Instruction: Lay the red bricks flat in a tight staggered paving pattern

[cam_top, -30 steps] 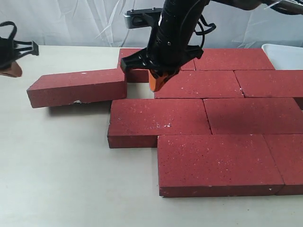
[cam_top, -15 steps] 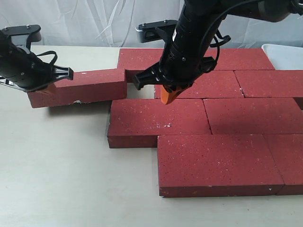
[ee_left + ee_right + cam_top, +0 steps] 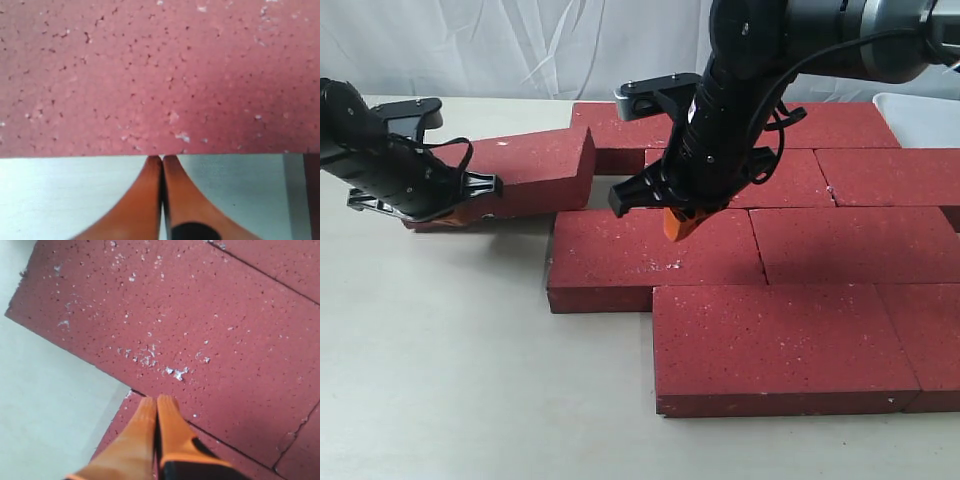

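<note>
Several red bricks (image 3: 760,250) lie flat in staggered rows on the right half of the table. One loose red brick (image 3: 525,165) lies at an angle at the pattern's left edge, its right end against the back-row brick (image 3: 620,125). My left gripper (image 3: 460,208) is shut, its orange tips pressed against this loose brick's outer long side (image 3: 160,75), as the left wrist view shows with the left gripper (image 3: 162,159). My right gripper (image 3: 678,224) is shut and points down over the leftmost brick of the second-from-front row (image 3: 640,250). In the right wrist view the right gripper (image 3: 157,401) hangs over a seam between bricks (image 3: 200,330).
A white tray (image 3: 920,115) stands at the back right, beside the bricks. Pale table (image 3: 470,380) stretches left of and in front of the pattern. A white cloth backdrop hangs behind the table.
My left arm came in from the far left and pushed the loose brick right, turning its right end toward the back row. My right arm drifted right and toward the front.
</note>
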You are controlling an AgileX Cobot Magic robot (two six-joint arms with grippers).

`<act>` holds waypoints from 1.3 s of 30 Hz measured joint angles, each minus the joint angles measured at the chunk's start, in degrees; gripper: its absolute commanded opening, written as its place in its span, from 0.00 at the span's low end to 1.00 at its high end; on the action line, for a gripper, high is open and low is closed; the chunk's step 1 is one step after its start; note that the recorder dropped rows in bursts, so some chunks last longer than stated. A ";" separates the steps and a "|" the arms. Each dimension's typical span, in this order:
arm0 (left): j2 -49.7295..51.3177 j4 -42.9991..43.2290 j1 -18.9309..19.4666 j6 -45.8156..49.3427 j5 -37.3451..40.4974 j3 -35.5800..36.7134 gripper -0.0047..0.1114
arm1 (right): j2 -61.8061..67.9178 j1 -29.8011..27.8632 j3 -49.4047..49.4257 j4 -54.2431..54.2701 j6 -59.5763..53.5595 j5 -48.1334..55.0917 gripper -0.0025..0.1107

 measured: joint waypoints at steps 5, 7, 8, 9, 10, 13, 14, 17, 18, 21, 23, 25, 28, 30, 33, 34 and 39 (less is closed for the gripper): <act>1.06 -0.01 0.00 0.14 -0.74 0.00 0.04 | 0.00 0.00 0.00 0.00 0.00 -0.47 0.01; 1.10 -0.36 0.00 0.14 -1.06 0.00 0.04 | 0.00 0.00 0.00 0.00 0.00 -0.47 0.01; 1.10 -0.49 0.00 0.14 -1.06 0.00 0.04 | 0.00 0.00 0.00 0.00 0.00 -0.47 0.01; 1.10 -0.49 0.00 0.14 -1.19 0.00 0.04 | 0.00 0.00 0.00 0.00 0.00 -0.47 0.01; 1.10 -0.49 0.00 0.14 -1.38 0.00 0.04 | 0.00 0.00 0.00 0.00 0.00 -0.47 0.01; 0.72 -0.49 0.00 0.14 -1.42 0.00 0.04 | 0.00 0.00 0.00 0.00 0.00 -0.47 0.01; 0.45 -0.49 0.00 0.14 -1.42 0.00 0.04 | 0.00 0.00 0.00 0.00 0.00 -0.47 0.01; -0.20 -0.49 0.00 0.14 -1.42 0.00 0.04 | 0.00 0.00 0.00 0.00 0.00 -0.47 0.01; -0.29 -0.49 0.00 0.14 -1.42 0.00 0.04 | 0.00 0.00 0.00 0.00 0.00 -0.47 0.01; -0.77 -0.90 0.00 0.14 -1.31 0.00 0.04 | 0.00 0.00 0.00 0.00 0.00 -0.47 0.01; -1.42 -1.14 0.00 0.14 -1.31 0.00 0.04 | 0.00 0.00 0.00 0.00 0.00 -0.47 0.01; -2.41 -1.40 0.00 0.14 -1.22 0.00 0.04 | 0.00 0.00 0.00 0.00 0.00 -0.47 0.01; -4.11 -1.40 0.00 0.24 -0.88 0.00 0.04 | 0.00 0.00 0.00 0.00 0.00 -0.47 0.01; -5.43 -1.55 0.00 0.24 -0.23 0.00 0.04 | 0.00 0.00 0.00 0.00 0.00 -0.47 0.01; -6.85 -2.62 0.00 0.24 -0.11 0.00 0.04 | 0.00 0.00 0.00 0.00 0.00 -0.47 0.01; -7.07 -3.04 0.00 0.24 -0.11 0.00 0.04 | 0.00 0.00 0.00 0.00 0.00 -0.47 0.01; -7.16 -4.95 0.00 0.24 0.12 0.00 0.04 | 0.53 0.00 0.00 1.16 0.00 -1.38 0.01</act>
